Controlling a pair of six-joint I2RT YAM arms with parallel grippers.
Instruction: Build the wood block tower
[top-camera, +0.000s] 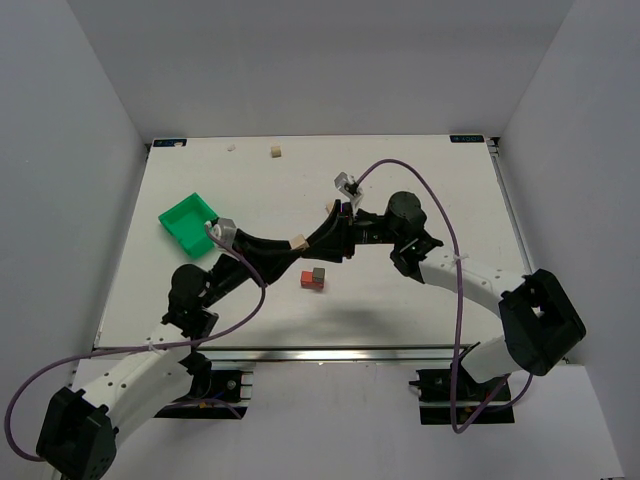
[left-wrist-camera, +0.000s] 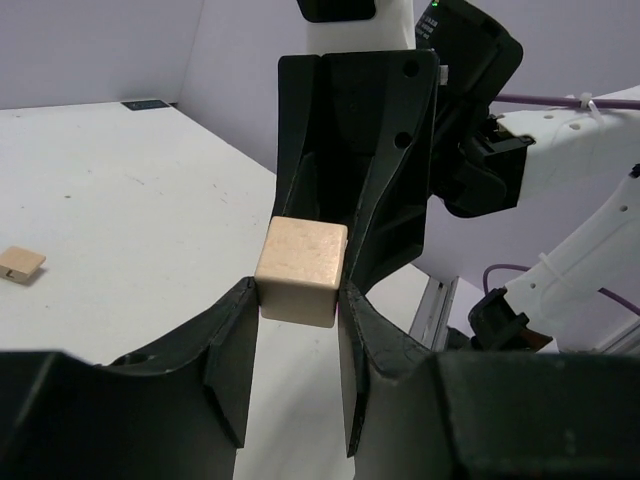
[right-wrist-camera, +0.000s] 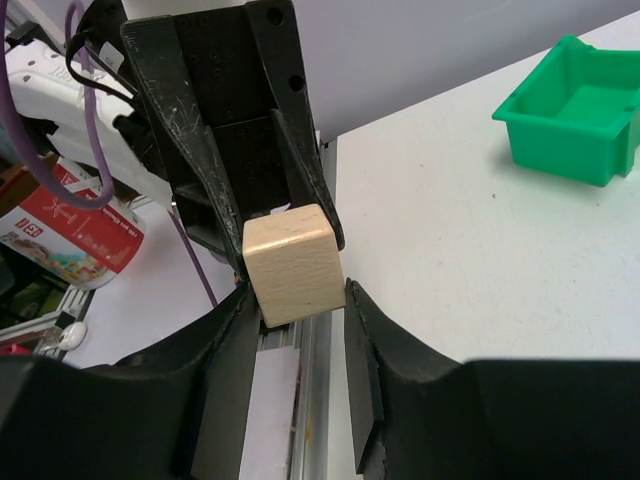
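A pale beige cube (top-camera: 297, 241) hangs above the table between both arms. In the left wrist view the cube (left-wrist-camera: 302, 272) is pinched between the tips of my left gripper (left-wrist-camera: 298, 300), with the right gripper's black fingers (left-wrist-camera: 350, 150) holding it from the far side. In the right wrist view the same cube (right-wrist-camera: 292, 264) sits between the tips of my right gripper (right-wrist-camera: 295, 300), with the left gripper (right-wrist-camera: 240, 130) behind it. Below on the table lies the red-orange block (top-camera: 308, 281) with a grey-brown cube (top-camera: 319, 273) at its far right corner.
A green bin (top-camera: 188, 220) stands at the left of the table, also visible as the green bin (right-wrist-camera: 575, 110). Loose beige blocks lie near the far edge (top-camera: 274, 152) and by the right arm (top-camera: 330, 205). A flat beige piece (left-wrist-camera: 20, 263) lies on the table.
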